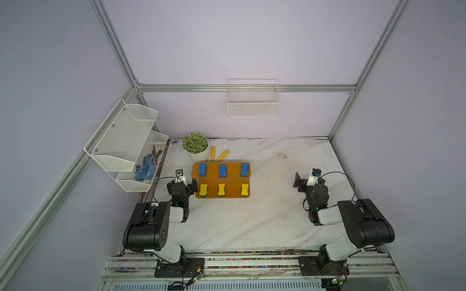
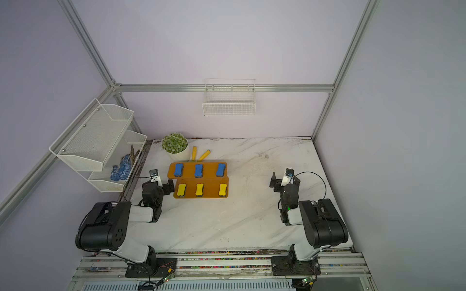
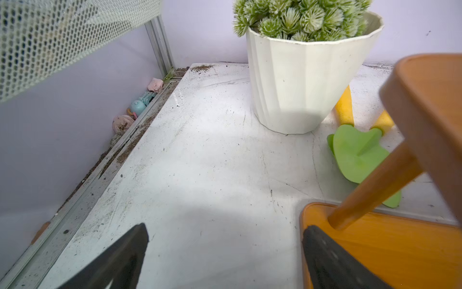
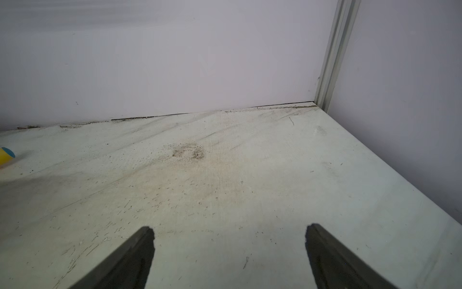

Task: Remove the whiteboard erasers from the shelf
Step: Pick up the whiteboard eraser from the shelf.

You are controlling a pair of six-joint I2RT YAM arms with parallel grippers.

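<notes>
The left gripper (image 3: 226, 232) and right gripper (image 4: 230, 230) are held wide open. Just beside the left one the orange shelf (image 1: 212, 173) is seen, three blue-topped erasers (image 1: 223, 170) set on its upper tier, three yellow-topped erasers (image 1: 221, 189) below; bare table (image 1: 264, 214) is left between shelf and right gripper

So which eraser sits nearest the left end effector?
The yellow eraser at the lower tier's left end, beside the open left end effector; the other two yellows lie further along the shelf, the blues on the upper tier.
</notes>
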